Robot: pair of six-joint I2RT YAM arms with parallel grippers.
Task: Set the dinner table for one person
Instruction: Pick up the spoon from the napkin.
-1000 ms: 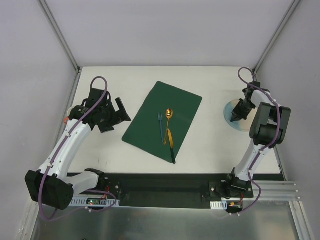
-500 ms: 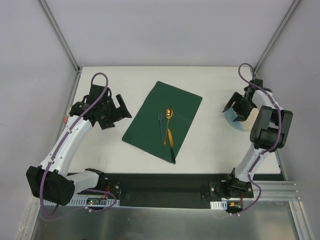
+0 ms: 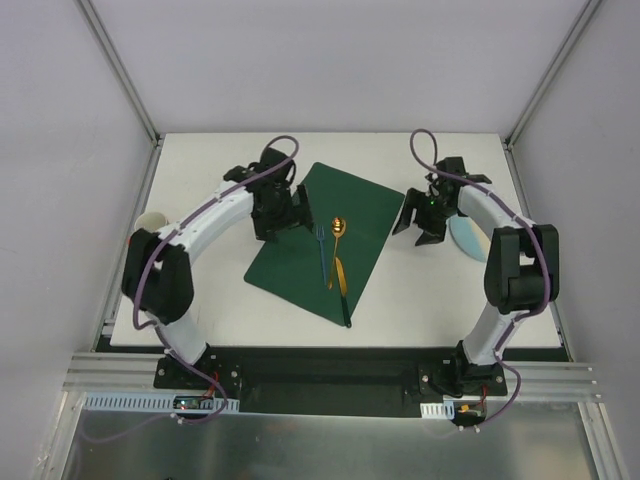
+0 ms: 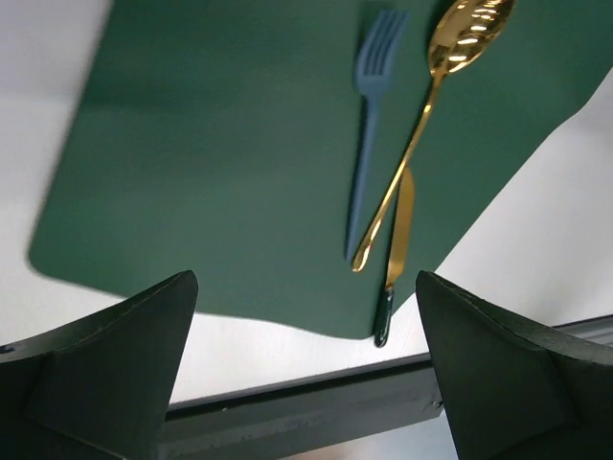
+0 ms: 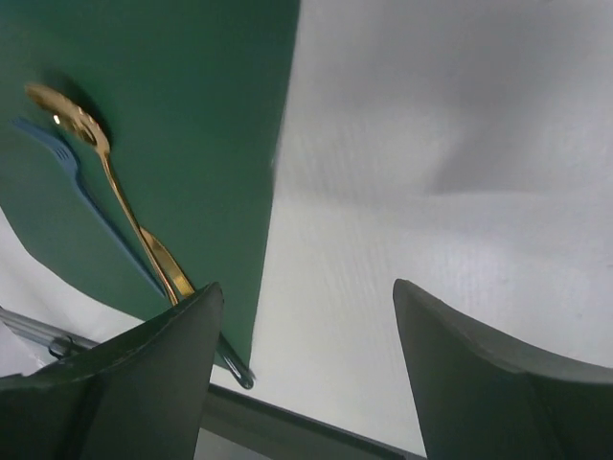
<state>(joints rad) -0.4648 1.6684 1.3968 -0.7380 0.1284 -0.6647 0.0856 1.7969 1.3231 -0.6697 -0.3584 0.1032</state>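
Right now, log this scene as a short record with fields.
surface: large plain white dinner table
mat: dark green rectangular placemat, lying askew
on mat: blue fork, gold spoon, gold knife with dark handle
off mat: pale blue round plate, right side
left gripper: open, empty, above mat
right gripper: open, empty

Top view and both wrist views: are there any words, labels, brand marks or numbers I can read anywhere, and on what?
There is no readable text in any view.
Placemat, fork, spoon, knife, plate, table: all plain, no print visible.
Small boards by the arm bases, top view: any markings are too small to read.
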